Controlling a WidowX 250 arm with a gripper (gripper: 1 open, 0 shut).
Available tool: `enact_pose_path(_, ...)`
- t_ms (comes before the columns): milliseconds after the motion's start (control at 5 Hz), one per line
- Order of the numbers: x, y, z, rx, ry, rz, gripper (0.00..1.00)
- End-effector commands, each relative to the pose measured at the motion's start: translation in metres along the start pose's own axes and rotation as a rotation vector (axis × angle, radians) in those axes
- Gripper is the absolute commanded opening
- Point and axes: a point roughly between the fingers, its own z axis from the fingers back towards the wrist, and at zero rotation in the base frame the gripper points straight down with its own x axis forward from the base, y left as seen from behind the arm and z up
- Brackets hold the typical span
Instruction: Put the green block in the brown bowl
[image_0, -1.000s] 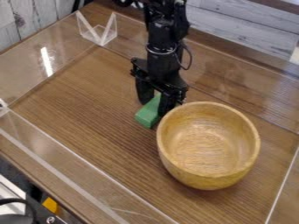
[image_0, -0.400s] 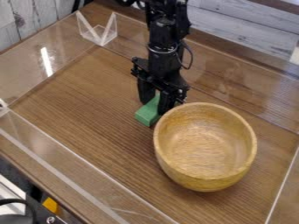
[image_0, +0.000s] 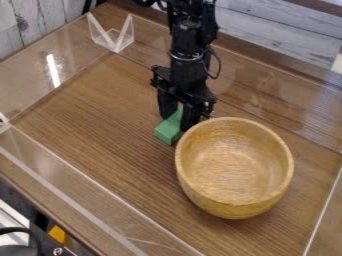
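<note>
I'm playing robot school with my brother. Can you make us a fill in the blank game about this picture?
1. The gripper is shut on the ______ block.
2. The bowl is made of ______.
3. The inside of the bowl is ______.
4. The gripper points straight ______ at the table.

Missing words: green; wood; empty; down

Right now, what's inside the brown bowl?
Nothing shows inside the brown bowl: only its bare wooden hollow. The near rim hides a sliver of the inner wall. The green block sits outside, by the bowl's far-left rim, with the tool shut on it.
</note>
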Motion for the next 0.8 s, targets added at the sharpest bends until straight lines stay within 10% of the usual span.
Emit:
enact_pose_path(0, -0.0088, 0.0043, -0.0127, -0.010, 0.050, 0.000, 0.00)
enact_pose_path(600, -0.0183, 0.0051, -0.0180, -0.024, 0.099, -0.007, 0.00)
